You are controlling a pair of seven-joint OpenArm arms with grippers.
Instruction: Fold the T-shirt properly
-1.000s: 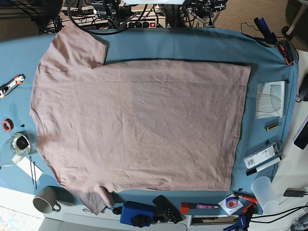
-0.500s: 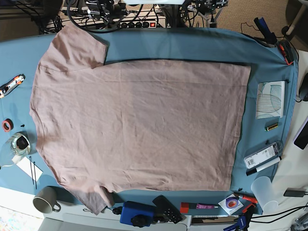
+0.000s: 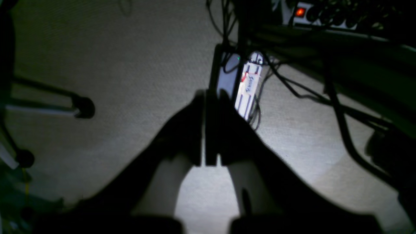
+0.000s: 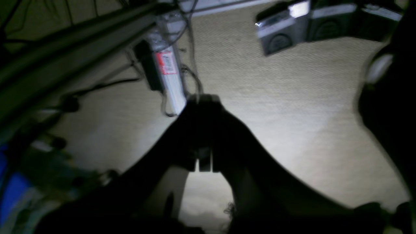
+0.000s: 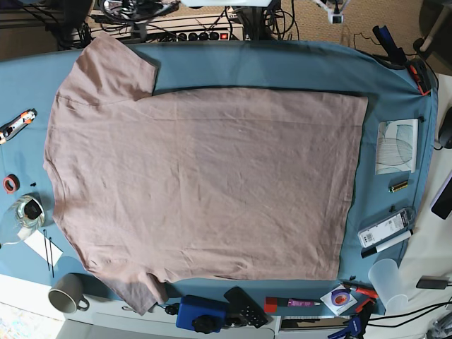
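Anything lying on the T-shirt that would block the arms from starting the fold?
Nothing visible does. The T-shirt lies flat with nothing on it; the mug, tape roll and marker sit beside it on the cloth. Both grippers are off the table, shut, facing the floor.

Both wrist views are dim and blurred; the T-shirt [image 5: 205, 183] shows its collar at the left edge.

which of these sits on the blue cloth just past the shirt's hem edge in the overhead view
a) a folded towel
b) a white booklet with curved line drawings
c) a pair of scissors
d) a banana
b: the white booklet lies on the blue cloth right of the T-shirt hem.
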